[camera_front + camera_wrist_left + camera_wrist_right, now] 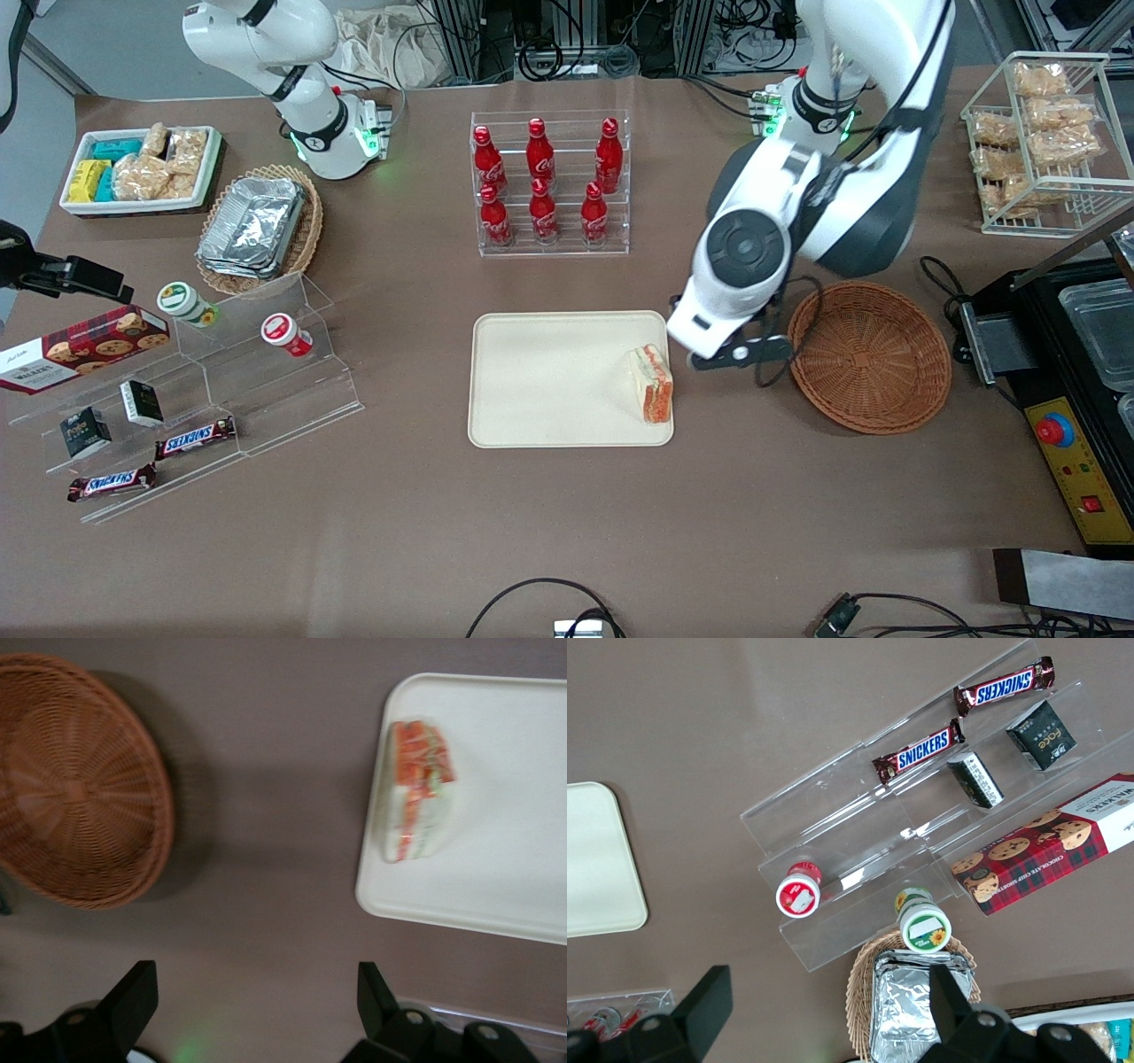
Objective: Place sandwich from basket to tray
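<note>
The sandwich [653,383] lies on the cream tray [549,381], at the tray's end nearest the basket; its orange and green filling faces up. It also shows in the left wrist view [416,790] on the tray [505,842]. The reddish-brown wicker basket [870,354] stands beside the tray toward the working arm's end and holds nothing; it shows in the left wrist view [75,784] too. My left gripper [740,353] hangs above the bare table between tray and basket. In the wrist view the gripper [255,979] is open and empty.
A clear rack of red cola bottles [549,182] stands farther from the camera than the tray. A black machine [1076,372] and a white wire rack [1045,142] lie past the basket. An acrylic stand with snacks [195,390] lies toward the parked arm's end.
</note>
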Controlling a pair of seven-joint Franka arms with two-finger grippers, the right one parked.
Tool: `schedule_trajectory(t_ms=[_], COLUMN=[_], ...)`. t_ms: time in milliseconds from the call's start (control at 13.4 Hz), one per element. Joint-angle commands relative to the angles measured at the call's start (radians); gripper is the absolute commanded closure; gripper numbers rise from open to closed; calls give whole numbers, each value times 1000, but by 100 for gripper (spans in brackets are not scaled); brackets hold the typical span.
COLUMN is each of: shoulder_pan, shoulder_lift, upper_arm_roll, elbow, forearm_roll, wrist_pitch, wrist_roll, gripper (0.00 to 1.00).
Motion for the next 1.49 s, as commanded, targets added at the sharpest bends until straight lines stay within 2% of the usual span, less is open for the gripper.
schedule_trajectory(t_ms=[0, 372, 819, 968, 1415], shoulder_pan=[62, 241, 494, 519, 521], shoulder_lift=[-193, -354, -372, -352, -212], upper_arm_roll=[-5, -5, -5, -5, -8], elbow=[-203, -332, -253, -191, -30], forearm_roll=[23, 22, 9, 9, 23], wrist_pitch=[33, 65, 38, 18, -7], wrist_roll=[48, 298, 716, 815, 807], gripper=[0, 0, 0, 0, 0])
